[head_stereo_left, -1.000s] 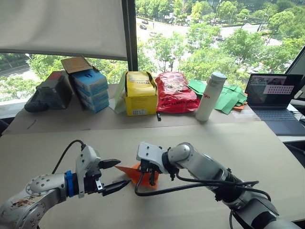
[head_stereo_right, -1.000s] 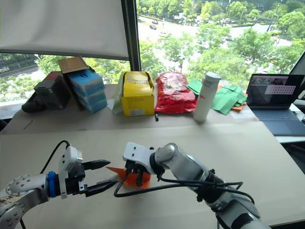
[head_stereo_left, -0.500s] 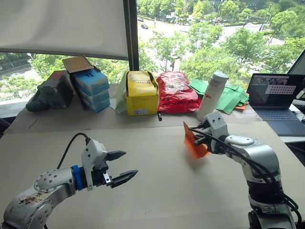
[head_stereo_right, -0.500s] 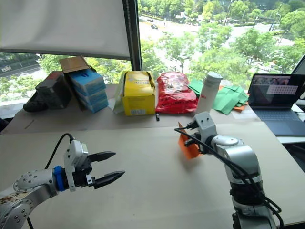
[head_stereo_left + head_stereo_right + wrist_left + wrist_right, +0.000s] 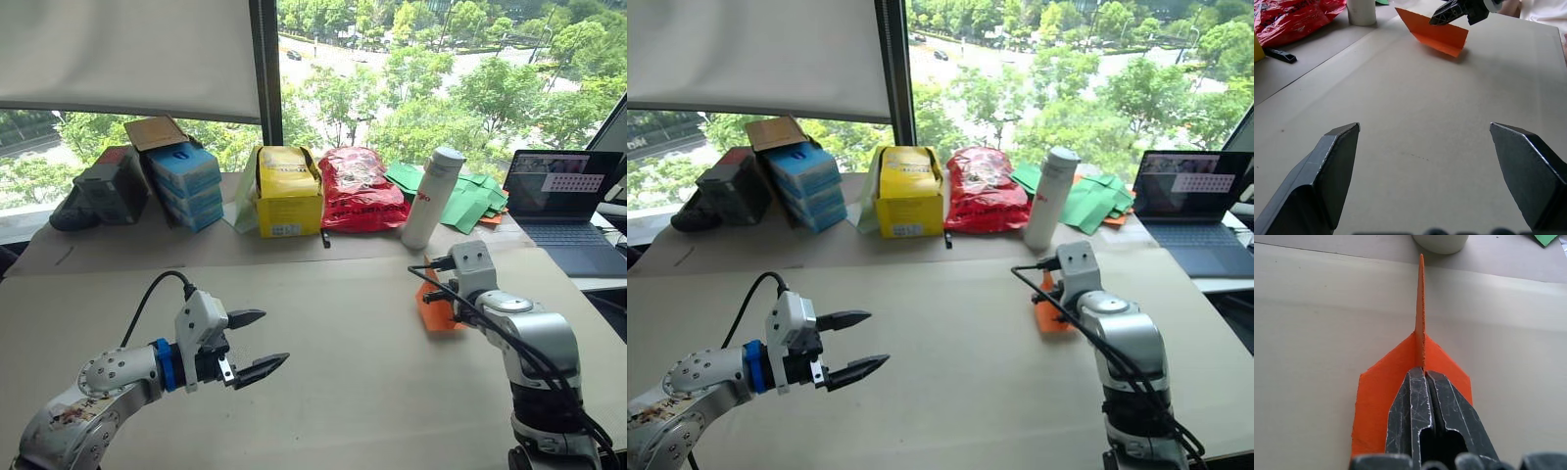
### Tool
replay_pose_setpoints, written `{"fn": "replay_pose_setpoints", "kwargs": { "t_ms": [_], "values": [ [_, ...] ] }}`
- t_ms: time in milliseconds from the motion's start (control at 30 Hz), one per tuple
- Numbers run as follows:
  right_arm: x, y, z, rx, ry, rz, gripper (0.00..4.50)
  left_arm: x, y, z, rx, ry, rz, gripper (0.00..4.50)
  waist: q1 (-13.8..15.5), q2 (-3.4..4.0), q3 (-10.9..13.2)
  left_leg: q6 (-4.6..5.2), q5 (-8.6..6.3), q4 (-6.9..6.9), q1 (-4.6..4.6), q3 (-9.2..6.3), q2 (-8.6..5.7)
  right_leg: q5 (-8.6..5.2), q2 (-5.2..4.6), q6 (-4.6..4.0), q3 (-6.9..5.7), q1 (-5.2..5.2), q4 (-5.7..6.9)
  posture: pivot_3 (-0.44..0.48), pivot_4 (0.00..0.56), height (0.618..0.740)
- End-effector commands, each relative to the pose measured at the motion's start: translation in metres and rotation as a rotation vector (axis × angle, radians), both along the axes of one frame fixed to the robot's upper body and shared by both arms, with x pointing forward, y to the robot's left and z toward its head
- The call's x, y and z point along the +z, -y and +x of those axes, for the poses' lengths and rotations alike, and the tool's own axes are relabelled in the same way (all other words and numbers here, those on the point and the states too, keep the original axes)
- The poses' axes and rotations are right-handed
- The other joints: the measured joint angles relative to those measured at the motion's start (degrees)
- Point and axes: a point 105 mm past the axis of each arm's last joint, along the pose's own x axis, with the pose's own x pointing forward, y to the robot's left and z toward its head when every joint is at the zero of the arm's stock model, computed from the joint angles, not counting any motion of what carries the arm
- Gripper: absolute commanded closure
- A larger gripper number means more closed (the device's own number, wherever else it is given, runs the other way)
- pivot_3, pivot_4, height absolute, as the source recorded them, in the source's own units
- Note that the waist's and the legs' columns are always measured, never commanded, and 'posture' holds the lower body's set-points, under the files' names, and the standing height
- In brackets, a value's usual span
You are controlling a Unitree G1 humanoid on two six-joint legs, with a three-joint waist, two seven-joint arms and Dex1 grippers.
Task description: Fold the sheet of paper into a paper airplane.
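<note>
Left pincer (image 5: pixel 253 345) hangs nearest, over bare tabletop (image 5: pixel 333 392), fingers spread wide, holding nothing. Farther out to the right, the right pincer (image 5: pixel 1425 377) is clamped tight on the paper airplane (image 5: pixel 432 307), gripping its upright centre fold; orange wings spread to both sides of the fingers, lower edge at the tabletop. Beyond it stand a white bottle (image 5: pixel 432 197) and green papers (image 5: pixel 473 201).

Folded orange paper airplane (image 5: pixel 1436 34) stands on edge, wings spread, on the table
</note>
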Motion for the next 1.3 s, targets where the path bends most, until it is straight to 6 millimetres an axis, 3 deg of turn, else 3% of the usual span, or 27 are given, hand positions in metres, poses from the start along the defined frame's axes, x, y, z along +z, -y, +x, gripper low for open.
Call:
{"fn": "replay_pose_setpoints", "kwargs": {
  "t_ms": [33, 200, 333, 433, 500, 600, 667, 867, 1033, 1300],
  "values": [
    [0.012, 0.003, 0.003, -0.022, 0.067, 0.011, 4.19, 0.002, 0.001, 0.0, -0.012, 0.032, 0.001, 0.0, 0.0, 0.0, 0.0, 0.0, 0.0, 0.0, 0.0, 0.0, 0.0, 0.0, 0.0, 0.0, 0.01, 0.0, 0.0, 0.0, 0.15, 0.74],
    [0.019, 0.005, 0.004, -0.033, 0.103, 0.048, 2.51, 0.001, -0.001, 0.001, -0.008, 0.035, 0.002, 0.0, 0.0, 0.0, 0.0, 0.02, -0.01, 0.0, 0.0, 0.0, 0.0, 0.0, 0.0, 0.01, 0.0, 0.0, -0.01, 0.0, 0.15, 0.74],
    [0.047, 0.002, 0.008, -0.029, 0.227, 0.137, 1.16, 0.0, -0.002, 0.001, 0.003, 0.039, -0.009, 0.0, 0.0, 0.01, 0.0, 0.02, -0.01, 0.0, 0.0, 0.01, 0.0, 0.0, 0.0, 0.01, 0.01, 0.01, 0.0, 0.0, 0.15, 0.74],
    [0.071, -0.01, 0.009, 0.055, 0.344, 0.192, 0.1, 0.0, -0.007, 0.005, 0.049, 0.043, -0.037, 0.0, -0.1, 0.01, 0.0, 0.01, -0.01, 0.0, 0.01, 0.0, 0.01, 0.0, 0.01, 0.01, 0.01, 0.0, 0.0, 0.0, 0.15, 0.74],
    [0.079, -0.019, 0.007, 0.118, 0.393, 0.204, 0.04, 0.001, -0.011, 0.009, 0.082, 0.054, -0.054, 0.0, -0.1, 0.01, 0.0, 0.01, -0.01, 0.0, 0.01, 0.0, 0.01, 0.0, 0.02, 0.01, 0.01, 0.0, -0.01, 0.0, 0.15, 0.74],
    [0.091, -0.055, -0.006, 0.337, 0.51, 0.277, 0.04, 0.005, -0.028, 0.023, 0.215, 0.094, -0.104, 0.0, -0.1, 0.01, 0.0, 0.02, -0.01, 0.0, 0.01, 0.0, 0.01, 0.0, 0.02, 0.01, 0.02, 0.01, 0.01, 0.0, 0.15, 0.74],
    [0.087, -0.071, -0.017, 0.434, 0.548, 0.281, 0.04, 0.007, -0.045, 0.032, 0.339, 0.149, -0.117, 0.0, -0.1, 0.01, 0.0, 0.03, -0.02, 0.0, 0.03, -0.02, 0.05, 0.0, 0.07, 0.01, 0.01, 0.03, -0.01, 0.0, 0.15, 0.74],
    [0.026, -0.084, -0.024, 0.485, 0.469, 0.188, 0.04, 0.018, -0.086, 0.048, 0.676, 0.225, -0.267, 0.0, 0.3, -0.02, 0.0, 0.13, -0.07, 0.04, 0.05, -0.01, -0.03, 0.03, -0.08, 0.07, 0.02, 0.12, -0.04, 0.0, 0.15, 0.74],
    [0.008, -0.091, -0.028, 0.483, 0.484, 0.212, 0.04, 0.016, -0.096, 0.048, 0.752, 0.218, -0.314, 0.0, 0.3, -0.02, 0.0, 0.04, -0.02, 0.06, 0.07, -0.01, -0.01, 0.04, -0.03, 0.08, 0.06, 0.1, 0.01, 0.0, 0.15, 0.74],
    [-0.001, -0.098, -0.03, 0.522, 0.485, 0.213, 0.04, 0.0, -0.08, 0.041, 0.639, 0.135, -0.255, 0.0, 0.1, -0.02, 0.0, 0.01, -0.01, 0.06, 0.12, -0.01, 0.01, 0.03, 0.0, 0.05, 0.09, 0.11, 0.03, 0.0, 0.15, 0.74]
  ]
}}
